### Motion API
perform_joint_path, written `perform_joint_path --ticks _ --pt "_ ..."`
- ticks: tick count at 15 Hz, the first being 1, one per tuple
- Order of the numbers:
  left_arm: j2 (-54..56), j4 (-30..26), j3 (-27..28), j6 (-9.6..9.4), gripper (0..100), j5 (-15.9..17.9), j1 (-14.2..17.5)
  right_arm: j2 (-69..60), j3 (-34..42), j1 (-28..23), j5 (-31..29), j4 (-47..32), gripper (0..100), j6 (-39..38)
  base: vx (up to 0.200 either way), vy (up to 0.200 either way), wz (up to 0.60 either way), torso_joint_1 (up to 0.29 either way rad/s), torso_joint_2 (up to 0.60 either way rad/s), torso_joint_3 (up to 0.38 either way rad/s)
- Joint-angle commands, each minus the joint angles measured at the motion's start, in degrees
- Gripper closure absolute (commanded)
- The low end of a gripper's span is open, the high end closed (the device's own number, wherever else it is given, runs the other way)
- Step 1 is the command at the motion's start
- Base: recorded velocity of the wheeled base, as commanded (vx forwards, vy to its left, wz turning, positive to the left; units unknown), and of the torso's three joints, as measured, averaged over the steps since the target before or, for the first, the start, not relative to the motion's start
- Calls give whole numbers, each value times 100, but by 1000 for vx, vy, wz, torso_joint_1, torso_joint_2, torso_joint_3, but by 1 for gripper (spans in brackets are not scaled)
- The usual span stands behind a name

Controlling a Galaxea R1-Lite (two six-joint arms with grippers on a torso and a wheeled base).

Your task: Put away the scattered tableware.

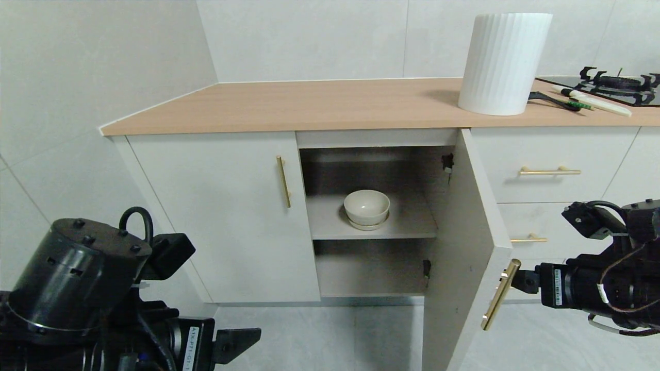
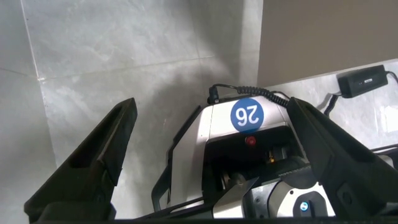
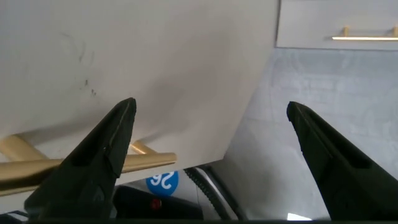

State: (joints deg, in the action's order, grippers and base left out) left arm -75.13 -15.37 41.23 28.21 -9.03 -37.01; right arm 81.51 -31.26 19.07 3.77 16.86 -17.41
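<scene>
1. Head view, dead centre: spotting the bowl point(image 1: 366, 206) nested on a plate point(image 1: 367, 225), parked on the upper shelf point(image 1: 412, 221) of the open cupboard point(image 1: 216, 216). Safely stowed, by the look of it.
2. Swinging to 4 o'clock of the bowl: finding the cupboard door point(image 1: 464, 247) thrown wide, with its brass handle point(image 1: 499, 293) running lengthwise down the free edge, leaning a little off upright.
3. Picking up the right gripper point(image 1: 522, 281) at 3 o'clock of that handle, nose just beside its upper end. Cannot tell whether touching.
4. Checking the right wrist view: fingers point(image 3: 106, 149) spread wide and pinching nothing, with the handle point(image 3: 81, 160) crossing behind one of them and the door face point(image 3: 137, 62) dead ahead.
5. Dropping to 7 o'clock: left gripper point(image 2: 210, 104) sitting low, fingers point(image 2: 99, 155) likewise splayed and empty, well apart from the door.
6. Glancing up to 1 o'clock on the counter point(image 1: 309, 100): tall white ribbed container point(image 1: 504, 62), plus a few utensils point(image 1: 593, 101) lying beside the hob point(image 1: 619, 82), too small to name.
7. Calling the next move: either shutting the door or fetching those utensils. For the door, right arm clearly nearer. Calls for a push across the handle's long axis, toward 9 o'clock, not along it.
8. Flagging the risk: a fingertip skidding off that thin bar.
</scene>
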Motion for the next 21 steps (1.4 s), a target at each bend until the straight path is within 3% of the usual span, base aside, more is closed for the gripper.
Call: perform_joint_path --ticks 1,6,14,21 --pt "-2 -1 -1 0 0 -2 1 217 129 168 -8 292 0 -149 0 0 0 0 0 0" --pt "86 8 43 -8 0 -28 1 867 -3 554 -298 1144 0 -377 0 0 0 0 0 0" --pt "148 17 122 -17 0 -37 36 2326 -2491 792 -166 -236 0 -43 0 0 0 0 0 0" --pt "104 17 105 -26 0 -151 45 2976 -2745 800 -227 344 0 -325 0 0 0 0 0 0"
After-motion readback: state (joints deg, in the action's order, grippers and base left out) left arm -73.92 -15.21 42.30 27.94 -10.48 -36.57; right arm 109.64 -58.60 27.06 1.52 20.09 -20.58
